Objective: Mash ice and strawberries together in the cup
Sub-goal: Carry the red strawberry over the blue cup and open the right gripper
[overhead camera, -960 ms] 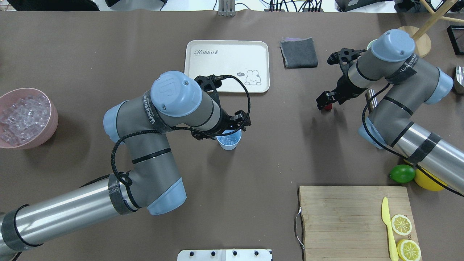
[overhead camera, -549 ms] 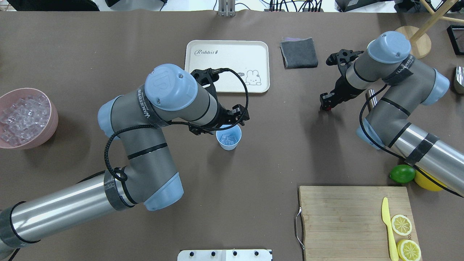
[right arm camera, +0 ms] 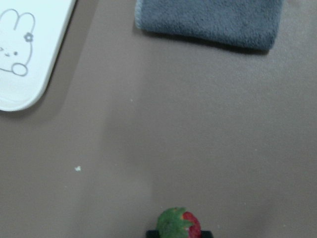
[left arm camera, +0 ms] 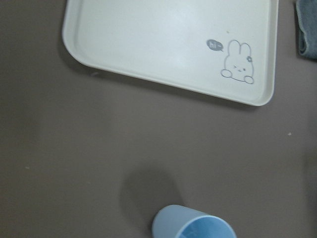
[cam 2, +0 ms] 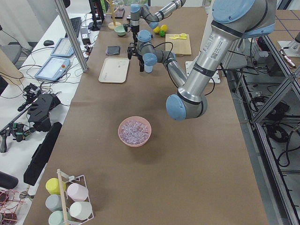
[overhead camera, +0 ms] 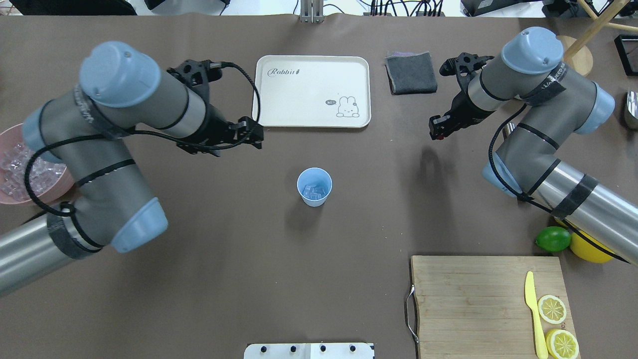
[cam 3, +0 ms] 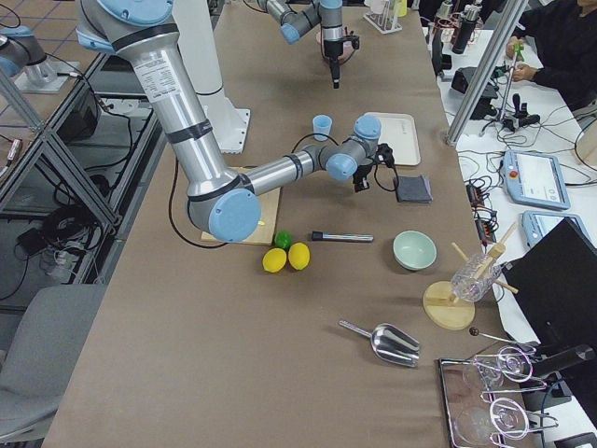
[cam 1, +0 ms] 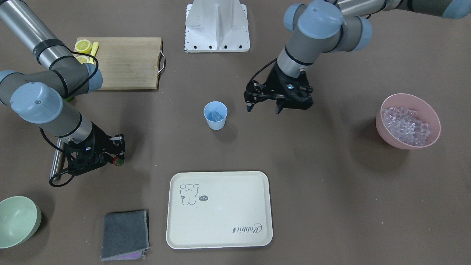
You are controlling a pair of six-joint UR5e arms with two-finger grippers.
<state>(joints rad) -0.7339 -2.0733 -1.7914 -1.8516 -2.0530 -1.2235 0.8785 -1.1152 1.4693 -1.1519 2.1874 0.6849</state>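
Note:
The light blue cup stands upright in the table's middle with a few clear ice cubes inside; it also shows in the front view and at the bottom edge of the left wrist view. My left gripper is open and empty, raised to the left of and behind the cup. My right gripper is shut on the small red strawberry, held off the table near the grey cloth. The strawberry's green cap shows in the right wrist view.
A pink bowl of ice sits at the robot's far left. A cream tray and grey cloth lie at the back. A cutting board with knife and lemon slices, a lime, a metal rod and a green bowl are on the right side.
My left arm has pulled away from over the cup, moving left and back. My right gripper has lifted the strawberry off the table and shifted slightly left and back.

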